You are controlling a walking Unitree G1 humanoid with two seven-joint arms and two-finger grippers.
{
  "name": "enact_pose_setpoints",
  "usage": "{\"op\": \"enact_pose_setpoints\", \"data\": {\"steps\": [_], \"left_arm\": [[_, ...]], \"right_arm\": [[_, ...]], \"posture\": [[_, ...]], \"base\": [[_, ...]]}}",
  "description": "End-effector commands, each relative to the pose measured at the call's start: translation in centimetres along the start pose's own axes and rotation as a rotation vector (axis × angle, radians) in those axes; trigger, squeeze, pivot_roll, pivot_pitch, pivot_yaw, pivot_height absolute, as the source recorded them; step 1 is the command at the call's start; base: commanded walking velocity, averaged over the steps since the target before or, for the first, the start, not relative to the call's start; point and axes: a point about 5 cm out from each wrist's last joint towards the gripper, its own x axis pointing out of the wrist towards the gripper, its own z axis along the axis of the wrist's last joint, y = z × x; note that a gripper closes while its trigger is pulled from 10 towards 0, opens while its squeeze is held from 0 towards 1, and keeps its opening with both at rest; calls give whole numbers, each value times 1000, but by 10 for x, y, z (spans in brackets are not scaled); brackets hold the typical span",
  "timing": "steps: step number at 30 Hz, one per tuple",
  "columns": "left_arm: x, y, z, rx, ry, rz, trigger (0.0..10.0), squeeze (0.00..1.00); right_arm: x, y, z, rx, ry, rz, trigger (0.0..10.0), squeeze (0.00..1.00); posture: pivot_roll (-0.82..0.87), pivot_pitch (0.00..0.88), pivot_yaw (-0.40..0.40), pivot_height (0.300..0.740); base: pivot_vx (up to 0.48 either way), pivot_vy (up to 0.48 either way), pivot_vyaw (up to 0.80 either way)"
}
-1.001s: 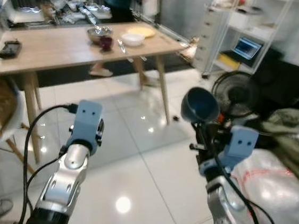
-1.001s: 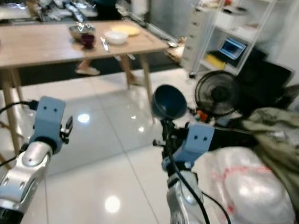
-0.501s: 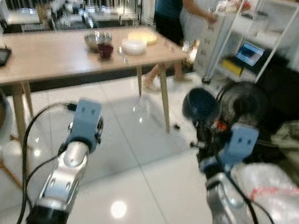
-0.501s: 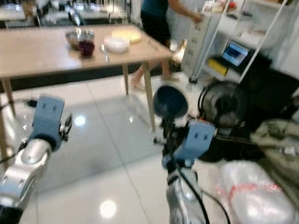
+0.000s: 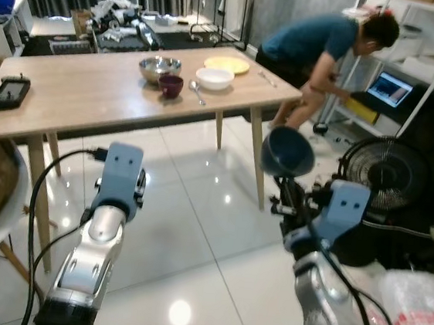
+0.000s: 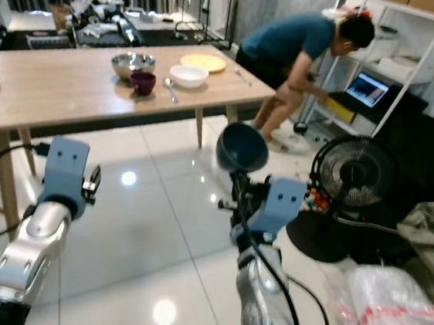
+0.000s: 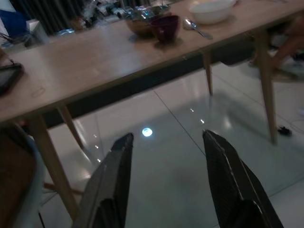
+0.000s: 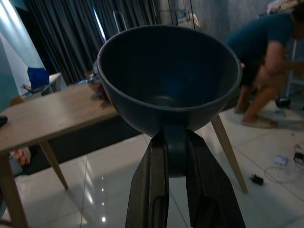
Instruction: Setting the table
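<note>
Change since earlier frames: whole scene has shifted, so the camera has moved; the person was standing at the far side of the surface and is now bent over by the white shelving on the right; right arm carries the bowl as before.
Right gripper: raised in front of the body, jaws pressed together on the foot of the dark blue bowl.
Bowl: held above the white tiled floor, tilted so its mouth faces partly up and toward the camera; well apart from the surface; inside looks empty in the right wrist view.
Left gripper: held forward over the floor, jaws spread, nothing between them; the fingers point toward the near edge of the surface.
Surface: light wooden table on slanted legs, ahead and to the left.
On surface, far end: metal bowl, dark maroon cup just beside it, white bowl, spoon between cup and white bowl, yellow plate behind them.
On surface, left end: dark flat device; type cannot be told.
Cut off: chair at the left edge, only partly in frame.
Hard to make out: clutter on the dark bench behind the surface, too small to name.
Right side: black floor fan standing near the shelving; lit screen on a lower shelf, beyond the person.
</note>
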Motion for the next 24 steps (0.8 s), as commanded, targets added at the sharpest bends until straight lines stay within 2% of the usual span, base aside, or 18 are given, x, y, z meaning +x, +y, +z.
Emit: {"op": "enact_pose_setpoints", "data": {"steps": [1, 6, 10, 12, 13, 14, 15, 19, 24], "left_arm": [[0, 8, 0, 30, -12, 27, 10000, 0], [3, 18, 15, 77, -87, 51, 10000, 0], [3, 22, 16, 82, -91, 59, 10000, 0], [3, 23, 15, 82, -88, 62, 10000, 0], [2, 24, 14, 85, -86, 61, 10000, 0], [2, 24, 14, 85, -86, 61, 10000, 0], [0, 23, 13, 89, -84, 52, 10000, 0], [-7, 20, 10, 120, -90, 11, 10000, 0], [-12, 18, 8, 151, -97, -33, 10000, 0]], "right_arm": [[-1, 5, -1, 24, -2, 10, 10000, 0], [-1, 5, 0, 24, -5, 8, 10000, 0], [0, 5, 0, 20, -7, 4, 10000, 0], [1, 4, 0, -10, -3, -4, 10000, 0], [1, 1, -2, -104, 13, -12, 10000, 0], [1, 1, -2, -104, 13, -12, 10000, 0], [2, -1, -4, -160, 19, -14, 10000, 0], [2, -11, -7, -290, 40, -31, 10000, 0], [3, -15, -7, -351, 42, -33, 10000, 0]], "posture": [[89, 26, 84, 740], [89, 26, 84, 740], [93, 27, 83, 740], [95, 28, 84, 740], [97, 29, 85, 740], [97, 29, 85, 740], [99, 31, 84, 740], [104, 36, 82, 740], [108, 41, 76, 740]], "base": [[450, 0, 0], [450, 0, 0], [450, 0, 0], [450, 0, 0], [450, 0, 0], [450, 0, 0], [450, 0, 0], [450, 0, 0], [450, 0, 0]]}}
